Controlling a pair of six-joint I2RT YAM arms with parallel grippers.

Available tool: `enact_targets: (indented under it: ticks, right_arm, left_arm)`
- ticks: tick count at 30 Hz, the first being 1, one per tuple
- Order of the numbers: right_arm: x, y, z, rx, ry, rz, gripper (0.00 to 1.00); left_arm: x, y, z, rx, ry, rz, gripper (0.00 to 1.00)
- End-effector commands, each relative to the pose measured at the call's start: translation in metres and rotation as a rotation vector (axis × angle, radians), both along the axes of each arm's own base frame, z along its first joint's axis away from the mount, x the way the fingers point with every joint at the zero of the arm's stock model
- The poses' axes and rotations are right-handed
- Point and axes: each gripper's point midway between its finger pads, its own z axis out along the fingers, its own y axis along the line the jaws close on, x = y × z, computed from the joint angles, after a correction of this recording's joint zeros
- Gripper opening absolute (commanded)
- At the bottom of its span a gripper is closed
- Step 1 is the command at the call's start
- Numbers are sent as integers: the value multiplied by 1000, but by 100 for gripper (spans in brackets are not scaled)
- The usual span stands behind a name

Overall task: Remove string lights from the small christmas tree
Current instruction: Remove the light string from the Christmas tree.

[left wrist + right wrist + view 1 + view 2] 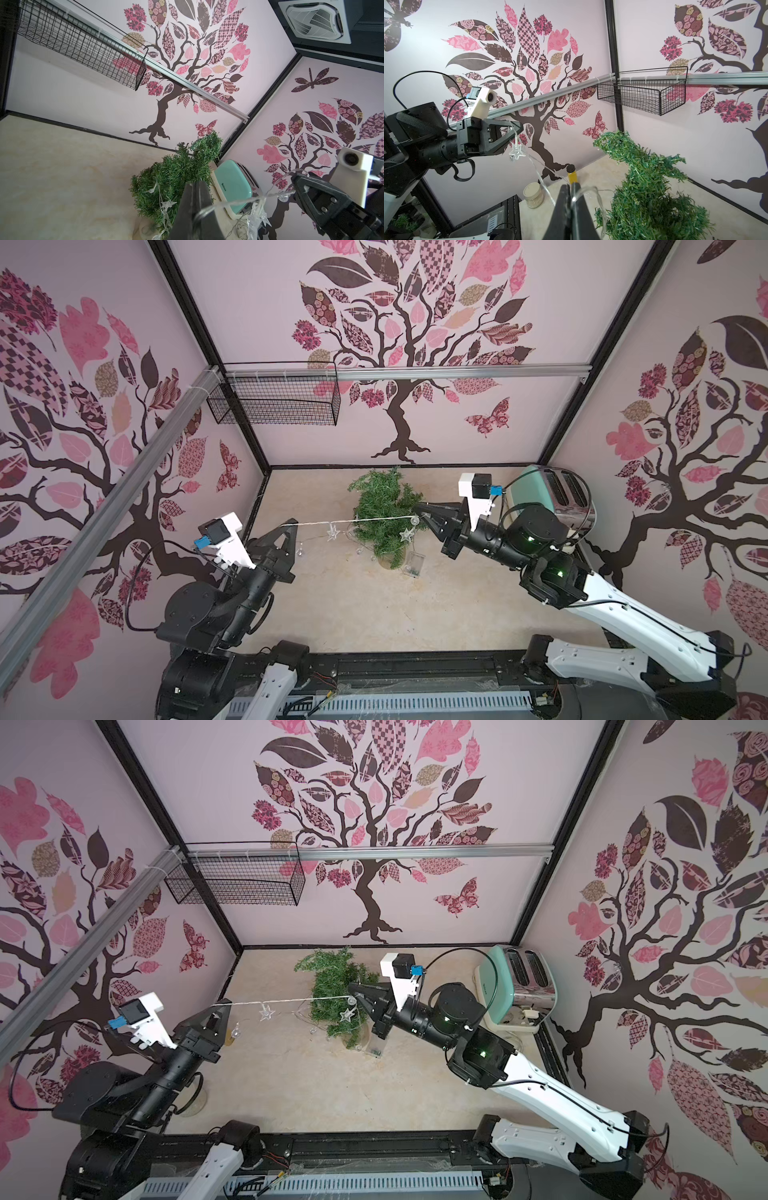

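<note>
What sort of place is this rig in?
Likely a staged robot test booth, not a home: black-framed panels with printed tree wallpaper, a wire basket on an aluminium rail, a toaster as prop.

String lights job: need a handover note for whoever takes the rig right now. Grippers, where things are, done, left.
Left gripper: shut on the string lights, out to the tree's left.
Right gripper: shut on the same wire, held up in the air clear of the small christmas tree.
Done: one span is pulled out and held taut in the air between the two grippers.
Left: lower loops with star bulbs hang down the tree's branches. The battery box sits on the table by the tree's base. Those likely need pulling clear next.
</note>
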Motion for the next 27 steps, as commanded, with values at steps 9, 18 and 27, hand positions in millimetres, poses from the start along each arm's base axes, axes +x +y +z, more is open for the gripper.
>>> enact_targets:
  ticks: [9,18,27]
  right_arm:
    - [-2,-12,4,33,15,-23,0]
    - [-1,-14,0,20,16,-33,0]
    - [3,-12,-8,-2,14,-48,0]
  left_arm:
    - [-5,11,42,32,-122,63,0]
    - [10,9,14,37,-44,70,0]
    - [62,-19,-70,56,206,-32,0]
